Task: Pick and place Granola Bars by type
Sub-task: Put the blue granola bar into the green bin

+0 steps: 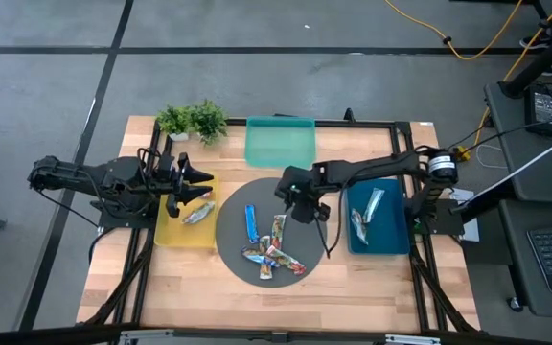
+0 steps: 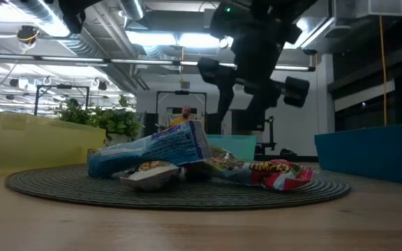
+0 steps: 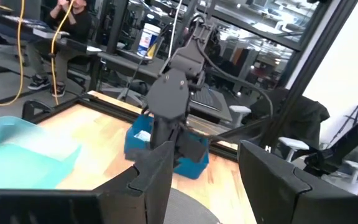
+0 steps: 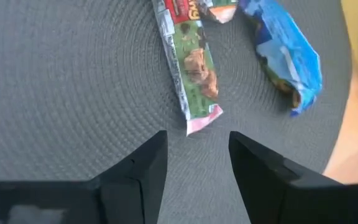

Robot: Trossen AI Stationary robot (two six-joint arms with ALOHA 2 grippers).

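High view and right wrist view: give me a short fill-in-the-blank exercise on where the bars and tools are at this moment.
1. The left tool hangs over the ____ tray, which holds one silvery bar.
2. The right tool is open above the round ____ mat.
3. The dark-blue tray holds ____ bars.
4. The teal tray holds ____ bars.

Missing words: yellow; grey; two; no

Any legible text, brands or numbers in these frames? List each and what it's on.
None reads cleanly.
Red-wrapped bar: yellow lettering, too blurred.
Blue-wrapped bar: white print, too small.
Green-and-red bar: lettering cut off, unreadable.
White tub in the room behind: label too blurred.
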